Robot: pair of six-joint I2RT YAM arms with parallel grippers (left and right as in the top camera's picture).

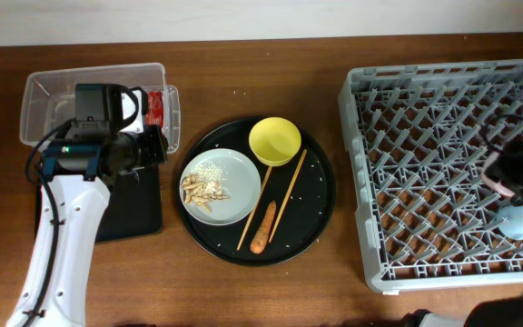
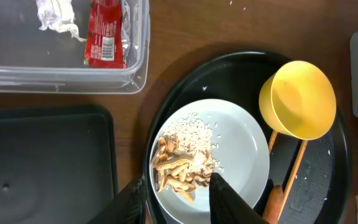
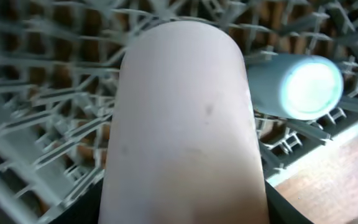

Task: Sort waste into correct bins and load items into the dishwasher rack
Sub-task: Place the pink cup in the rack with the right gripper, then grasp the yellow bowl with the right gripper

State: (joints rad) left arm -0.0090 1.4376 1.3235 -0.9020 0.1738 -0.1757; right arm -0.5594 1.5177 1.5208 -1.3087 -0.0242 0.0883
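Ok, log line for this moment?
left gripper part open left of plate | right gripper shut on pink cup over rack | blue cup in rack | wrapper, tissue in clear tub

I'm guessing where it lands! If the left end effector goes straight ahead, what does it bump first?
Most likely the beige food scraps on the pale plate, directly ahead of the part-open left end effector; depth is uncertain.

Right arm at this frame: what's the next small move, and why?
Probably lower the pink cup onto the rack pegs beside the blue cup and release: the right gripper holds it over the rack, not yet seated.
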